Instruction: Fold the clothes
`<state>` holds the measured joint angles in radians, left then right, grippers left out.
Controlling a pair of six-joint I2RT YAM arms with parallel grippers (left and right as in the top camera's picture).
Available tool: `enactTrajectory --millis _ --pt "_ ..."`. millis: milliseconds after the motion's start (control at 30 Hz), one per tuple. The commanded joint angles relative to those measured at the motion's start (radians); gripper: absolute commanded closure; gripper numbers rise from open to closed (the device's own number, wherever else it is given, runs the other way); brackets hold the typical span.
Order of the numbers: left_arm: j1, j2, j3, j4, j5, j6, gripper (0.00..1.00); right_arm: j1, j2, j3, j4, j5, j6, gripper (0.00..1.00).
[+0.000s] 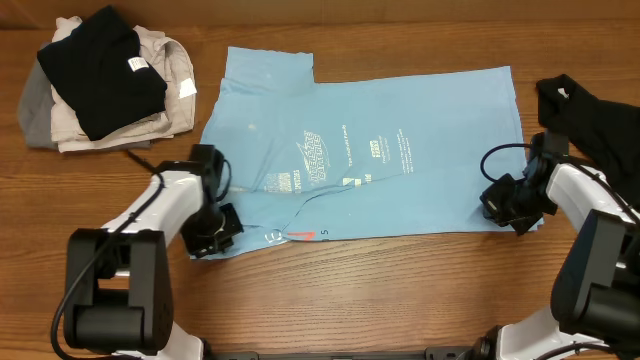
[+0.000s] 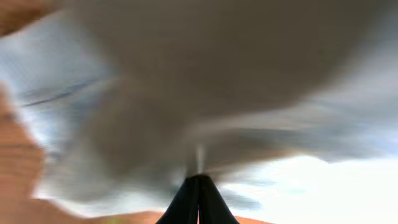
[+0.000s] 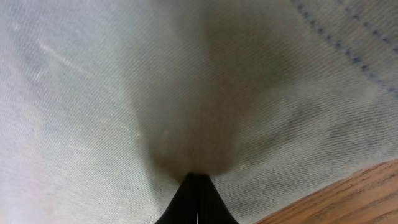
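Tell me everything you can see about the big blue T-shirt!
The light blue T-shirt is soft cloth, spread mostly flat on the wooden table, lying sideways with one short sleeve pointing to the far edge. White printed lettering sits in its middle, and a small red mark shows near the front edge. The left gripper pinches its near left corner and the right gripper its near right corner, both shut on the cloth.

Wood desk [image 1: 400,290]: light blue T-shirt [image 1: 430,190] spread flat mid-desk, print up. Clothes pile [image 1: 100,85] at far-left corner, black piece on top. Black shirt [image 1: 600,125] bunched at right edge.
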<state>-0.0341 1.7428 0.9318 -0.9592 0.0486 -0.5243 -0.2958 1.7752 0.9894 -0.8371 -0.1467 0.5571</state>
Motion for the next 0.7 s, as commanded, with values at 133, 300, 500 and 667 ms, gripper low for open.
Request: enactTrajectory --millis 133,300,500,667 --pt "0.15 0.003 -0.032 -0.028 -0.071 0.017 0.96 -0.114 0.056 -0.021 -0.029 0.093 0.042 0.96" --pt "0.188 0.003 -0.032 -0.035 -0.116 0.031 0.96 -0.14 0.056 -0.021 -0.06 0.098 0.043 0.96" --pt "0.2 0.001 -0.031 -0.06 -0.138 0.029 0.96 -0.14 0.051 -0.021 -0.092 0.105 0.08 0.97" --pt "0.199 -0.032 -0.025 -0.122 -0.157 -0.02 0.96 -0.14 0.005 -0.021 -0.12 0.105 0.108 0.96"
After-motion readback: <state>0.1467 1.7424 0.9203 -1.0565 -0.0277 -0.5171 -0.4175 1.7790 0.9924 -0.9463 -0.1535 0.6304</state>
